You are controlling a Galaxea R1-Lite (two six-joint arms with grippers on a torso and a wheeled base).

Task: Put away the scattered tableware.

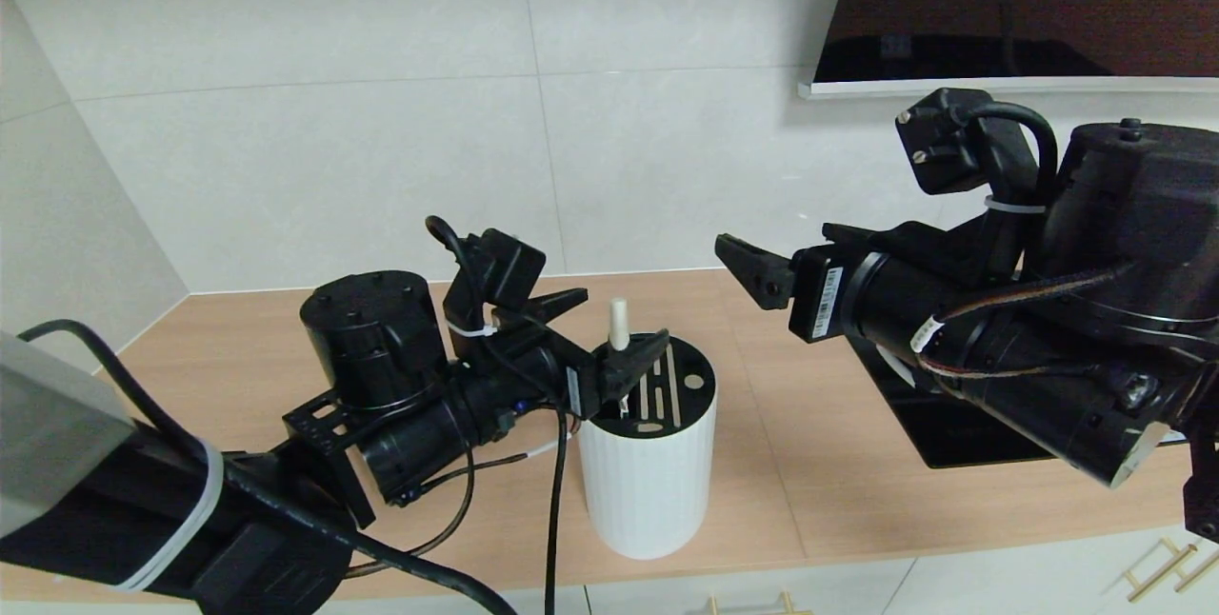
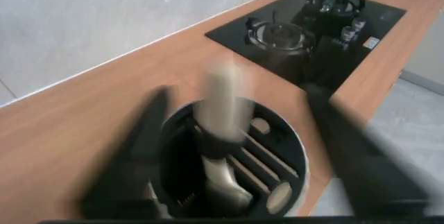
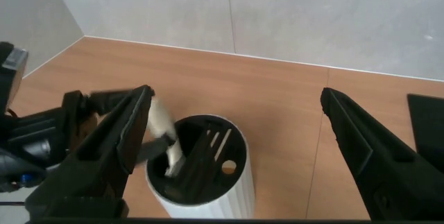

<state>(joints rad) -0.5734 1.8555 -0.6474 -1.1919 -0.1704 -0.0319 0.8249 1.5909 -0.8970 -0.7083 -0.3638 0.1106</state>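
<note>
head view: left gripper [image 1: 609, 325] spread around the utensil handle [image 1: 619, 322] standing in the white holder [image 1: 648, 472]. left wrist view: a finger [image 2: 135, 151] could snag the tilted handle, toppling the holder. right wrist view: right gripper [image 3: 236, 96] spread, apart.

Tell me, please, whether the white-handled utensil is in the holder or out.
In. The utensil has its lower end down in the holder's slotted top, handle sticking up between the left gripper's open fingers.
</note>
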